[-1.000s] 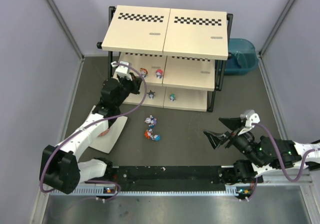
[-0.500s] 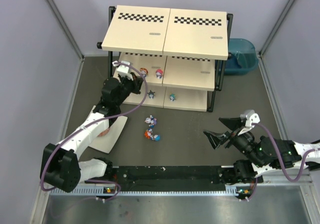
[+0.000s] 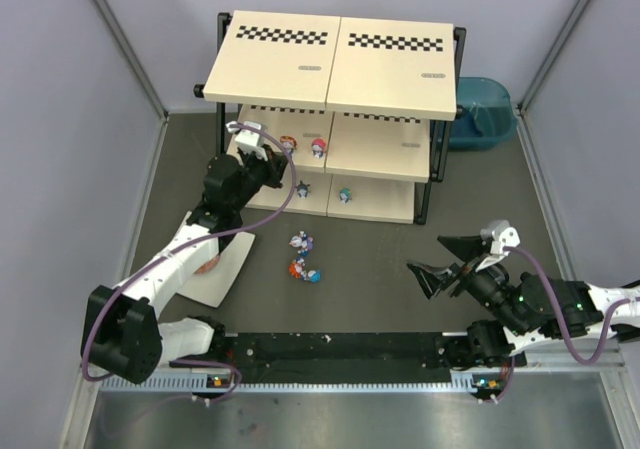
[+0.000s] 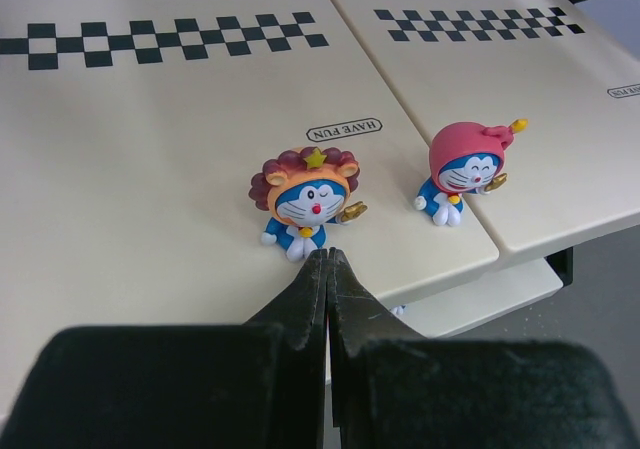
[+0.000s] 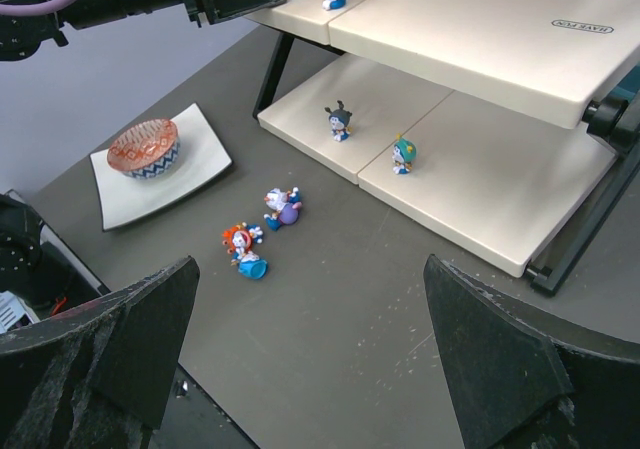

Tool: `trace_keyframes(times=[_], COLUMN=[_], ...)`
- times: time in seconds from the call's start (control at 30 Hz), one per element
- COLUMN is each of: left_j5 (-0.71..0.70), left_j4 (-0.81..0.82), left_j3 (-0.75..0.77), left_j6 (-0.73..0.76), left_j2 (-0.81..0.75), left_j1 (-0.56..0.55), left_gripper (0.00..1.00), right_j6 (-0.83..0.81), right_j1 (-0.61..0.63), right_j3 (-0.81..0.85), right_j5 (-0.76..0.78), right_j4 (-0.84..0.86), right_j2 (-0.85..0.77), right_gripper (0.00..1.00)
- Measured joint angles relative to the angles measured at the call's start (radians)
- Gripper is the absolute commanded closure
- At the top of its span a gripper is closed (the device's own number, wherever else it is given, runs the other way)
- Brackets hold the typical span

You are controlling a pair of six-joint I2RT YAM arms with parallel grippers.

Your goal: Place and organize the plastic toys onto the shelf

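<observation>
Left end effector, pressed together and empty, hovers just before the orange-maned toy on the middle tier of the shelf. Right end effector stands spread, empty. A purple-headed toy and an orange-headed toy lie toppled on the surface. Both are judged light, rigid and slick, best pinched across the torso.

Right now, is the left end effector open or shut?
Shut. On the left end effector, the fingers meet with no gap, nothing between them, tips near the lion-hooded toy on the shelf.
</observation>
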Motion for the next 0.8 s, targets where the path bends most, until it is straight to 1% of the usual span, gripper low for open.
trace_keyframes(times=[0.8], left_j5=[0.007], left_j4=[0.018], left_j3=[0.006], left_j6=[-0.008], left_j2=[0.019], left_j1=[-0.002], left_gripper=[1.00], right_j6=[0.002], right_j1=[0.000], right_j3=[-0.013], right_j5=[0.001], right_j4=[-0.003], right_j2=[-0.013], right_gripper=[0.04])
